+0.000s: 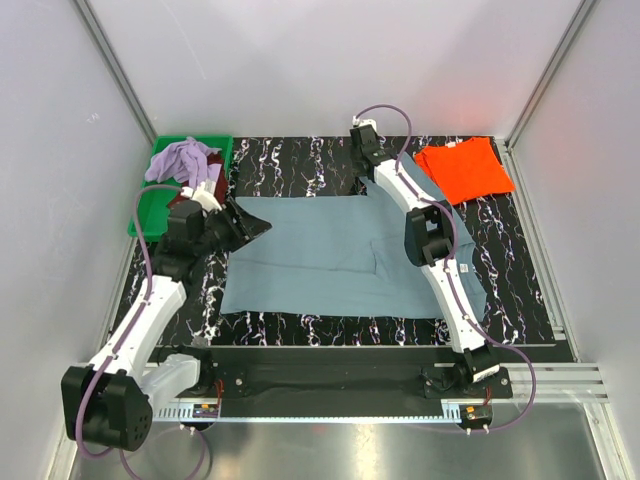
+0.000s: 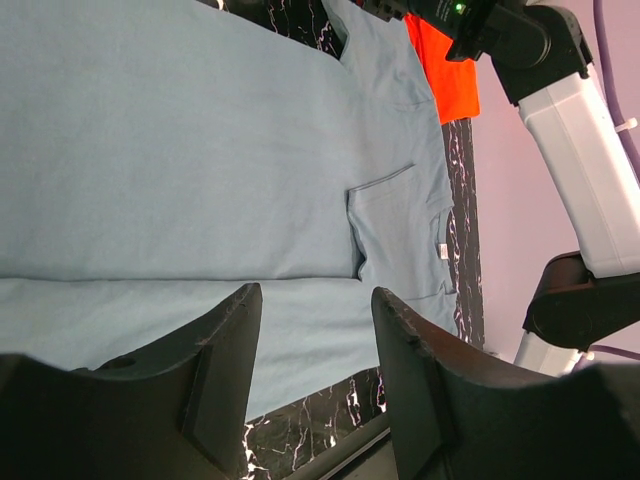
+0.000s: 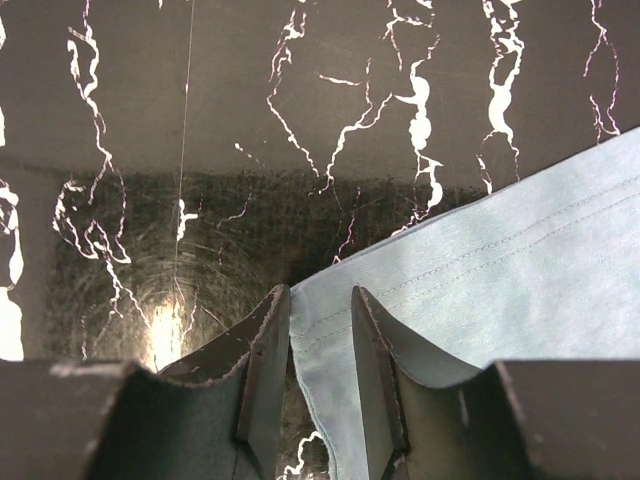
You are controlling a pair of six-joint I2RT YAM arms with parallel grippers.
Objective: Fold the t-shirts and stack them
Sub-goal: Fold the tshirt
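Far left of the table [image 1: 300,160]: a green tray [image 1: 150,208] holds a crumpled lavender t-shirt [image 1: 180,158] with a dark maroon t-shirt [image 1: 212,183] partly visible beside it.

Left gripper [image 2: 315,325]: positioned over the left edge of the blue-grey t-shirt [image 1: 320,260]. Jaws released, standing well apart, with nothing between them. The left wrist view shows flat cloth and some bare table below.

Centre: the blue-grey t-shirt lies spread on the black marbled table, its near strip folded over lengthwise. The collar end lies toward the right, partly under the right arm [image 1: 435,240].

Right gripper [image 3: 320,310]: reached to the far side of the table, low over it. Jaws parted only a little, one finger each side of a stitched hem corner of the blue-grey t-shirt. The cloth is not visibly pinched.

Far right: an orange t-shirt [image 1: 465,168] lies folded on the table, apart from the blue-grey one.
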